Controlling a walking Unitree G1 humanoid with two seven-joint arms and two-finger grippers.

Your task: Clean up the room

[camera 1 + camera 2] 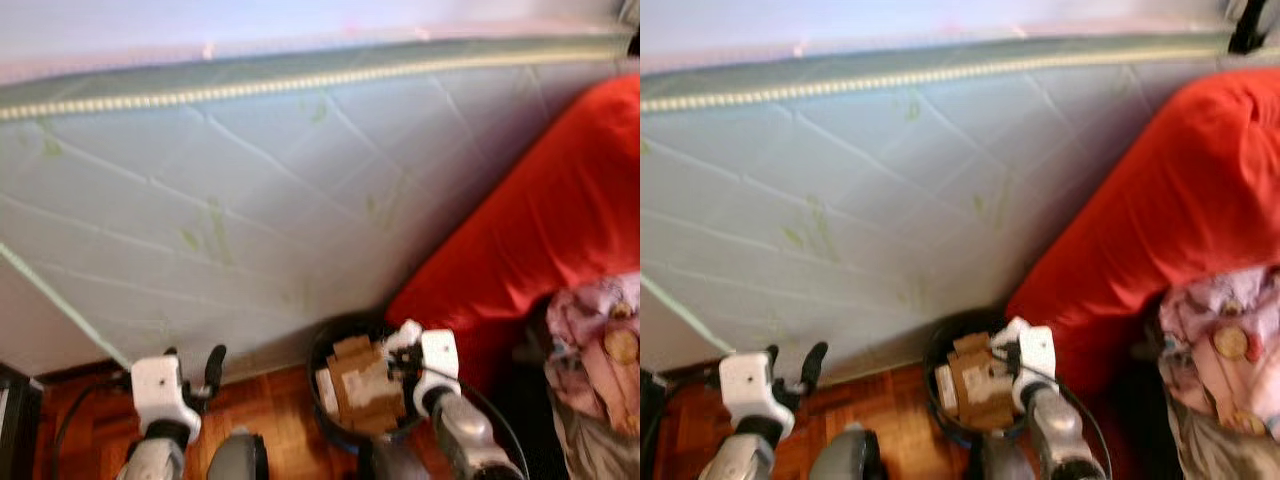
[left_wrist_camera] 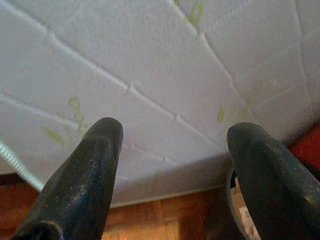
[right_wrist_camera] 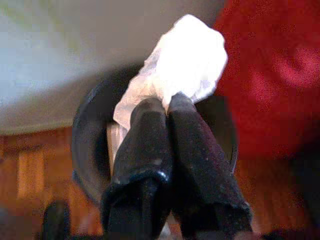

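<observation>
A black round bin [image 1: 322, 372] stands on the wood floor against the mattress side, with pieces of cardboard [image 1: 362, 385] in it. My right gripper [image 3: 167, 107] is shut on a crumpled white tissue [image 3: 182, 65] and holds it over the bin's rim [image 3: 87, 135]. In the left eye view the right gripper [image 1: 398, 350] sits at the bin's right edge. My left gripper [image 1: 195, 375] is open and holds nothing, low at the left, with its fingers [image 2: 90, 165] pointing at the mattress.
A pale quilted mattress side [image 1: 250, 200] fills the scene ahead. A red cover [image 1: 540, 230] drapes down at the right. Pink patterned cloth [image 1: 600, 340] lies at the far right. Wood floor [image 1: 270, 410] runs along the base.
</observation>
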